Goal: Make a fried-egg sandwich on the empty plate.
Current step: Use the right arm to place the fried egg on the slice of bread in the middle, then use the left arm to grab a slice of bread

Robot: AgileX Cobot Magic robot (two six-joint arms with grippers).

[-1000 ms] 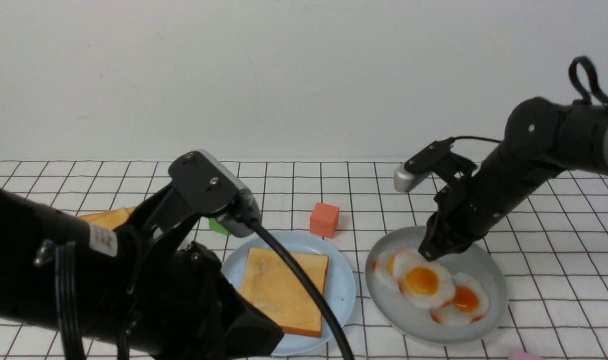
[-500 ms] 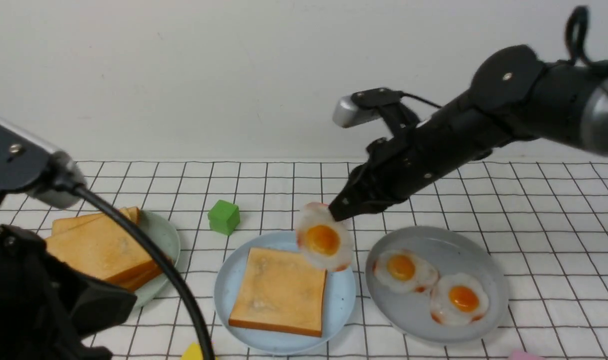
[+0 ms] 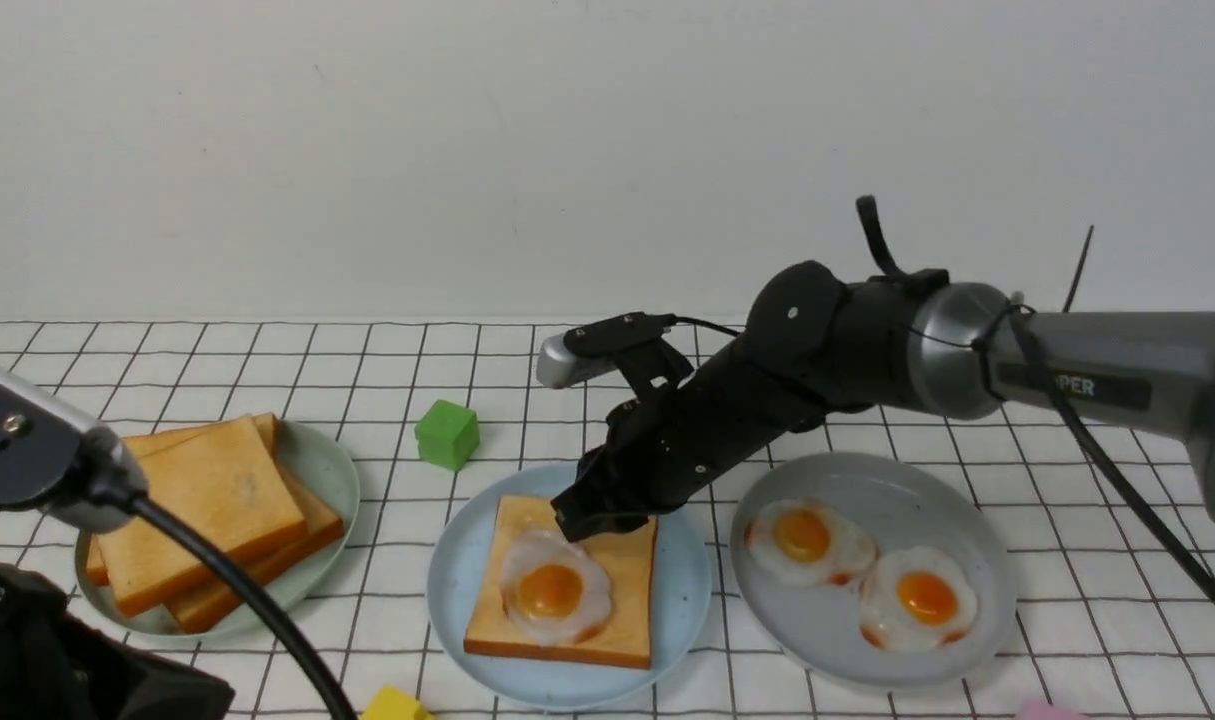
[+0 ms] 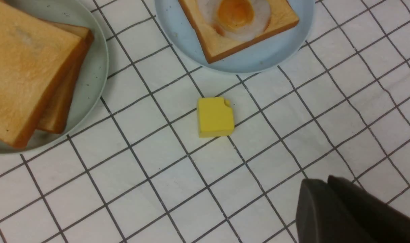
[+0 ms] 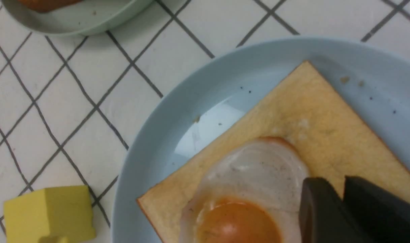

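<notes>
Worktop (image 3: 1117, 520) – light-blue plate (image 3: 685, 580) mid-front, bare grid between it and grey plate (image 3: 967, 520), pale green plate (image 3: 332, 470); yellow block (image 4: 215, 116) near its front rim | toast slice (image 3: 632, 600) flat on it, square, slightly off-grid, fried egg (image 3: 552, 590) yolk-up on top | right claw (image 3: 574, 526) at egg's far edge – slim gap, grip unclear | left claw (image 4: 321, 182) pressed together

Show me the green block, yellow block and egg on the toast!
green block (image 3: 446, 446), front view, its front side.
yellow block (image 4: 214, 114), left wrist view, its top face.
egg on the toast (image 3: 550, 590), front view, its yolk.

black fingers (image 5: 321, 212), black arm (image 3: 757, 400), silver collar (image 3: 952, 350), black cables (image 3: 237, 600)
</notes>
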